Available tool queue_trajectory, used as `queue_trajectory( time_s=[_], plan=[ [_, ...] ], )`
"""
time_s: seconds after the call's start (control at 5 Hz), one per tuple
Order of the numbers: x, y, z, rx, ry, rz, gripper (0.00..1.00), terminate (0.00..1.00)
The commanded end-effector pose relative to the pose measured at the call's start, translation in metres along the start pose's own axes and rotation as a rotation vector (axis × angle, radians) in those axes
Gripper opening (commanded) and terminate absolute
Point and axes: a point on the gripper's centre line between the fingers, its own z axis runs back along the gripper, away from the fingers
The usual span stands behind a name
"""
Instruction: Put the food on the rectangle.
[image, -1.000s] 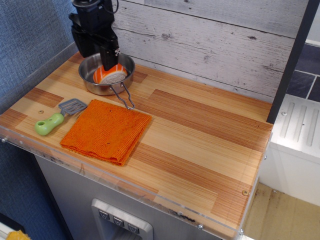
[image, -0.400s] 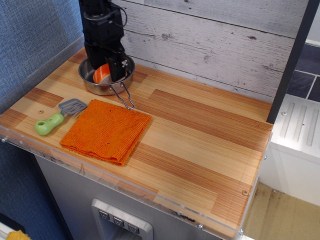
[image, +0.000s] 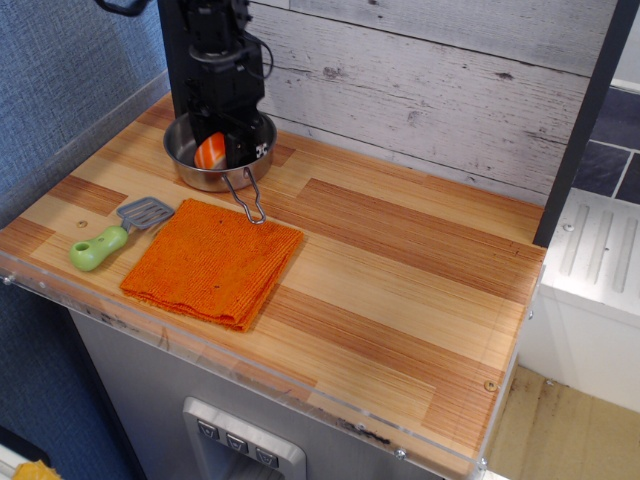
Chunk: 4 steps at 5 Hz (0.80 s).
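The food, a small orange and white salmon sushi piece (image: 210, 152), lies inside the round steel pan (image: 195, 172) at the back left of the counter. My black gripper (image: 218, 150) reaches down into the pan from above, with its jaws standing on either side of the sushi. Its body hides most of the piece, and I cannot tell whether the jaws press on it. The rectangle, a flat folded orange ribbed cloth (image: 212, 262), lies in front of the pan near the counter's front edge with nothing on it.
A spatula with a green handle and grey blade (image: 110, 235) lies left of the cloth. The pan's wire handle (image: 250, 200) points toward the cloth. A grey plank wall stands behind the pan and a blue wall on the left. The wooden counter (image: 400, 270) stretches right.
My gripper has come down from above the pan into it, and now covers most of the sushi. The pan has shifted slightly to the right.
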Motion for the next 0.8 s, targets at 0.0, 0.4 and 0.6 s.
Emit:
queue_trajectory(
  time_s=[0.0, 0.4, 0.6],
  plan=[
    [0.012, -0.005, 0.019, 0.043, -0.041, -0.010, 0.00, 0.00],
    [0.010, -0.003, 0.041, 0.081, -0.103, 0.040, 0.00, 0.00],
    [0.006, -0.001, 0.061, 0.120, -0.154, 0.085, 0.00, 0.00]
  ],
)
